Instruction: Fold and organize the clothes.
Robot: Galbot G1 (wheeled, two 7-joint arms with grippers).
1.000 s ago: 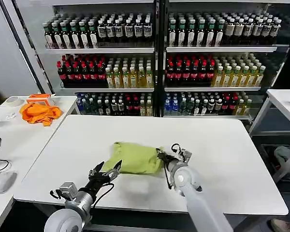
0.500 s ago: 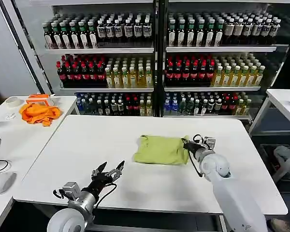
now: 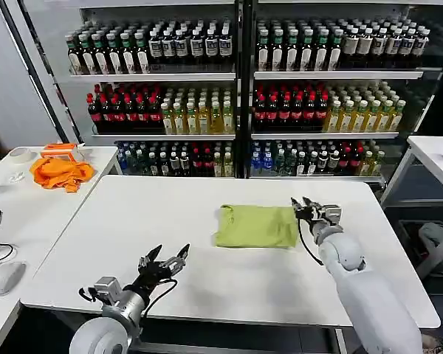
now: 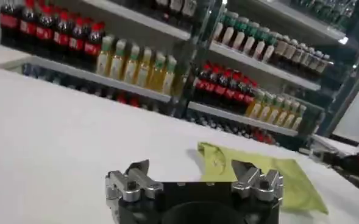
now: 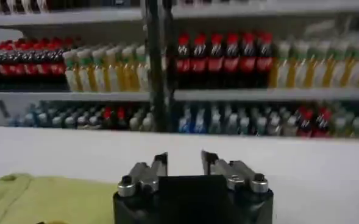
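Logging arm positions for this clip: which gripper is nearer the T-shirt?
Right. The right gripper sits open just beside the folded T-shirt, off its edge. The left gripper hovers open near the table's front, well clear.

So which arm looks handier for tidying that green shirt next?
Probably the right. Its open right gripper sits just beside the folded T-shirt, while the open left gripper hovers near the table's front edge, well clear of it.
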